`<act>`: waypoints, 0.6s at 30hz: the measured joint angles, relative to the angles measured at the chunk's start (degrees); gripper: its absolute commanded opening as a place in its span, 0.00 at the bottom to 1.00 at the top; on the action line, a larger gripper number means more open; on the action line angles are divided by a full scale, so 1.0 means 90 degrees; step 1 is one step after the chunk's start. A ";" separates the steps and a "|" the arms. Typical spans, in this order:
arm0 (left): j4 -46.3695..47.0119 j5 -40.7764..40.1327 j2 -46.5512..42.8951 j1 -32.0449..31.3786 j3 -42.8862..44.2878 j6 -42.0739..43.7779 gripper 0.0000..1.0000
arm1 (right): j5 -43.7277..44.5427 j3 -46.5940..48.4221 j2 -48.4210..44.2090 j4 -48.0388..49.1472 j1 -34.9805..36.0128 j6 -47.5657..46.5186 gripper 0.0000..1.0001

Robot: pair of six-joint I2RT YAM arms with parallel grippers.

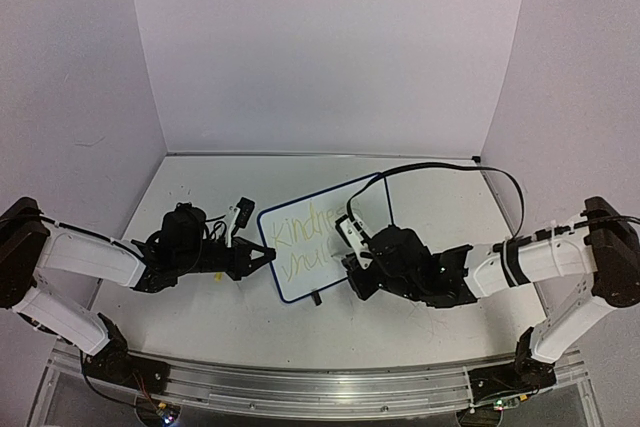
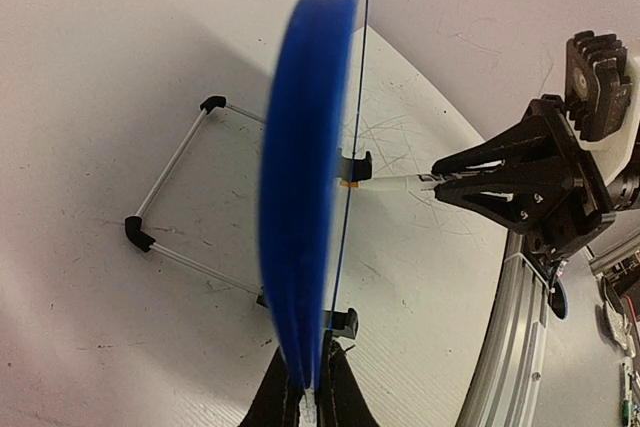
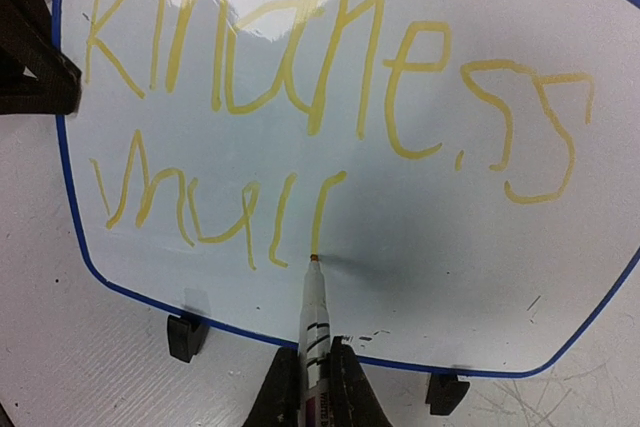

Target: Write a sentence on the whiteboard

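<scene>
The whiteboard [image 1: 305, 242], white with a thin blue frame, stands tilted on black wire feet mid-table. The yellow sentence [image 3: 300, 77] reads "kindness" on the top line, with "mul" and one more stroke below. My right gripper [image 3: 318, 372] is shut on a white marker [image 3: 315, 312] whose tip touches the board at the foot of the last stroke. My left gripper [image 2: 310, 397] is shut on the board's blue left edge [image 2: 300, 197], seen edge-on. The right gripper [image 2: 540, 182] and marker tip also show in the left wrist view.
The board's wire stand [image 2: 170, 197] with black caps rests on the scuffed white tabletop behind the board. An aluminium rail [image 1: 320, 387] runs along the near edge. White walls enclose the table. A black cable [image 1: 450, 172] loops over the right arm.
</scene>
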 measured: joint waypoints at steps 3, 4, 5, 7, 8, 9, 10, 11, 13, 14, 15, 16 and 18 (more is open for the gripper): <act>0.0000 -0.0002 0.0000 0.0000 0.0000 0.0000 0.00 | -0.0033 -0.0045 0.0005 -0.0013 0.0000 0.0037 0.00; 0.0000 0.0000 0.0000 0.0000 0.0000 0.0000 0.00 | -0.0040 -0.0061 0.0005 -0.0019 0.0000 0.0049 0.00; 0.0000 0.0000 0.0000 0.0000 0.0000 0.0000 0.00 | -0.0042 -0.0080 0.0007 -0.0025 0.0002 0.0057 0.00; 0.0000 0.0000 0.0000 0.0000 0.0000 0.0000 0.00 | -0.0031 -0.0107 0.0007 -0.0036 0.0005 0.0078 0.00; 0.0000 0.0000 0.0000 0.0000 0.0000 0.0000 0.00 | -0.0014 -0.0113 0.0007 -0.0040 0.0010 0.0081 0.00; 0.0000 0.0000 0.0000 0.0000 0.0000 0.0000 0.00 | 0.0017 -0.0116 0.0007 -0.0044 0.0013 0.0086 0.00; 0.0000 0.0000 0.0000 0.0000 0.0000 0.0000 0.00 | 0.0062 -0.0118 0.0006 -0.0049 0.0016 0.0092 0.00; 0.0000 0.0000 0.0000 0.0000 0.0000 0.0000 0.00 | 0.0115 -0.0119 0.0000 -0.0056 0.0017 0.0094 0.00; 0.0000 0.0000 0.0000 0.0000 0.0000 0.0000 0.00 | 0.0241 -0.0141 -0.0044 -0.0052 0.0018 0.0097 0.00; 0.0000 0.0000 0.0000 0.0000 0.0000 0.0000 0.00 | 0.0298 -0.0168 -0.0117 -0.0051 0.0017 0.0095 0.00; 0.0000 0.0000 0.0000 0.0000 0.0000 0.0000 0.00 | 0.0351 -0.0193 -0.0194 -0.0050 0.0017 0.0090 0.00; 0.0000 0.0000 0.0000 0.0000 0.0000 0.0000 0.00 | 0.0368 -0.0196 -0.0266 -0.0039 0.0017 0.0068 0.00; 0.0000 0.0000 0.0000 0.0000 0.0000 0.0000 0.00 | 0.0301 -0.0193 -0.0392 0.0029 0.0010 -0.0009 0.00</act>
